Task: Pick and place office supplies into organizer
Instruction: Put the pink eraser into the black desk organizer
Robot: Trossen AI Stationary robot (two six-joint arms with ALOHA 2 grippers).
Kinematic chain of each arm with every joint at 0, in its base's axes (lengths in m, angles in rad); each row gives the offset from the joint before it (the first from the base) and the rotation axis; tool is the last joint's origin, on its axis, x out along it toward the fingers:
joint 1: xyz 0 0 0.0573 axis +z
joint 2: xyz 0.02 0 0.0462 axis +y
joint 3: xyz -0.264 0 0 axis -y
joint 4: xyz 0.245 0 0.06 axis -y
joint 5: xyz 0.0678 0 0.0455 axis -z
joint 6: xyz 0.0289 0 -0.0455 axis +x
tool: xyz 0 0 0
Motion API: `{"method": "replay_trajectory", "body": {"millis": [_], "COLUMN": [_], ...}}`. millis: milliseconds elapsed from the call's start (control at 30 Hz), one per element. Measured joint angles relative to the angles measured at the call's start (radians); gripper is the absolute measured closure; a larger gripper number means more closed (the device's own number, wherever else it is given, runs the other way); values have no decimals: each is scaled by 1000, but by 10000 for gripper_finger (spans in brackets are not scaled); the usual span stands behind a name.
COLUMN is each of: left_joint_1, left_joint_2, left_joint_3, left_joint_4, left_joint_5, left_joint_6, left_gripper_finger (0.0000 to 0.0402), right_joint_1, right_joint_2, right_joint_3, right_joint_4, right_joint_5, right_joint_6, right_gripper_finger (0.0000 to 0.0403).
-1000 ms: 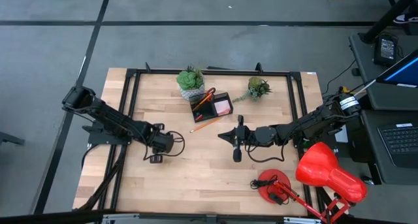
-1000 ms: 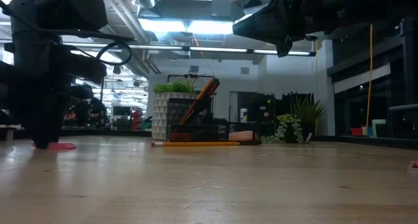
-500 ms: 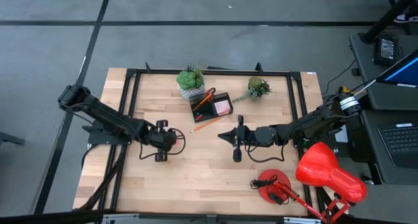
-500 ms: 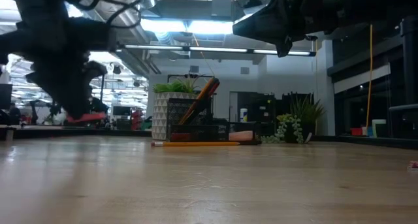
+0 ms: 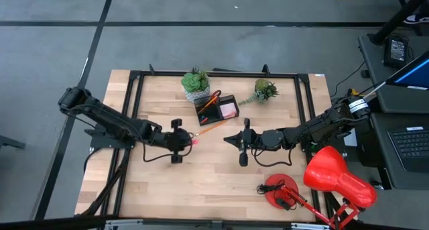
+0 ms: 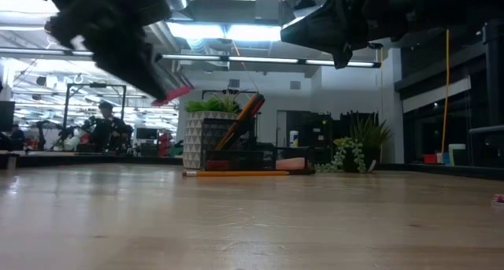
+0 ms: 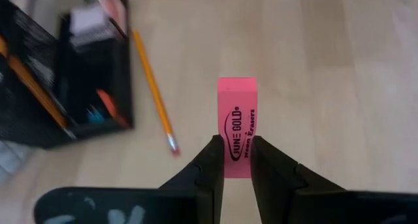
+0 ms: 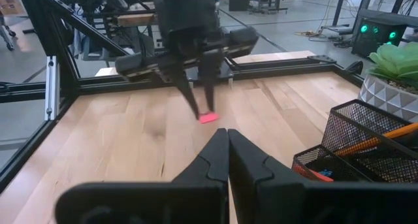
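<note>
An orange pencil (image 7: pixel 153 91) is lying beside the organizer (image 7: pixel 62 87); the left gripper (image 7: pixel 236 160) is clamping a pink eraser (image 7: pixel 237 126) nearby; the right gripper (image 8: pixel 227 145) is holding its jaws together.

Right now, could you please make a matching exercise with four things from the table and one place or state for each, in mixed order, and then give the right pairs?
Things:
1. pink eraser
2. orange pencil
3. right gripper
4. pink sticky-note pad

Places or states:
A. lying flat on the table beside the organizer
B. inside the organizer
C. shut and holding nothing, above the middle of the table
D. held in the left gripper, lifted off the table

Right pairs: 1-D, 2-A, 3-C, 4-B
</note>
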Motion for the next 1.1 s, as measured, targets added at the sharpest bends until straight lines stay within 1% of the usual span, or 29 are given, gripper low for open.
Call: {"method": "replay_trajectory", "body": {"millis": [67,333,700,933,1000,1100], "left_joint_1": [21,90,140,192,211,237], "left_joint_2": [0,0,0,71,108,153], "left_joint_3": [0,0,0,0,1,1], "left_joint_4": [39,147,170,290,328,338], "left_joint_5": [-15,-19,-20,-45,-82,-144], "left_joint_6": [24,106,122,99,91,81], "left_gripper_finger": [345,345,345,345,345,345], "right_joint_1": [0,0,0,0,0,0], "right_joint_2": [0,0,0,0,0,0], "right_joint_3": [0,0,0,0,0,0], "right_joint_4": [0,0,0,4,8,8], "right_joint_5": [0,0,0,0,0,0], "right_joint_6": [0,0,0,-1,-1,-3], "right_gripper_finger": [398,398,398,398,398,398]}}
